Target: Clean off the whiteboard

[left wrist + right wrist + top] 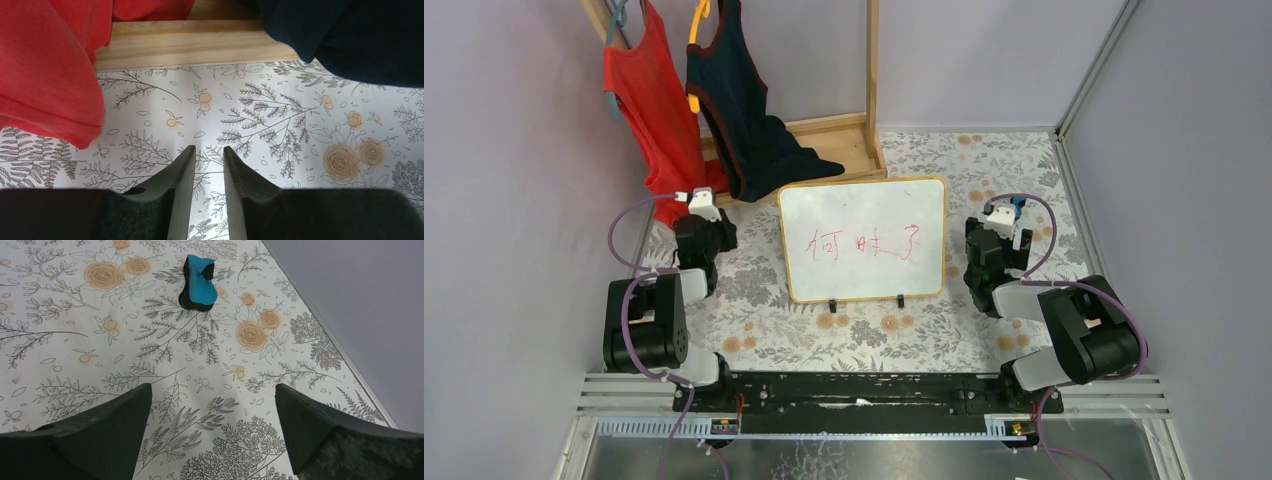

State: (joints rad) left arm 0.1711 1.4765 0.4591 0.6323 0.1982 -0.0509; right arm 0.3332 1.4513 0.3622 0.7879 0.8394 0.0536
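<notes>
The whiteboard (864, 240) stands mid-worktop (924, 340), red writing intact. The right gripper (212, 390) gapes wide and empty near the eraser (199, 285); the left gripper (209, 150) is barely parted and empty. A skewed grab could knock the eraser away.

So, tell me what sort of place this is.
Probably a robot test cell: plain walls box in a floral-covered table, a left arm and right arm bolted at its edge, props like a whiteboard and clothes rack.
</notes>
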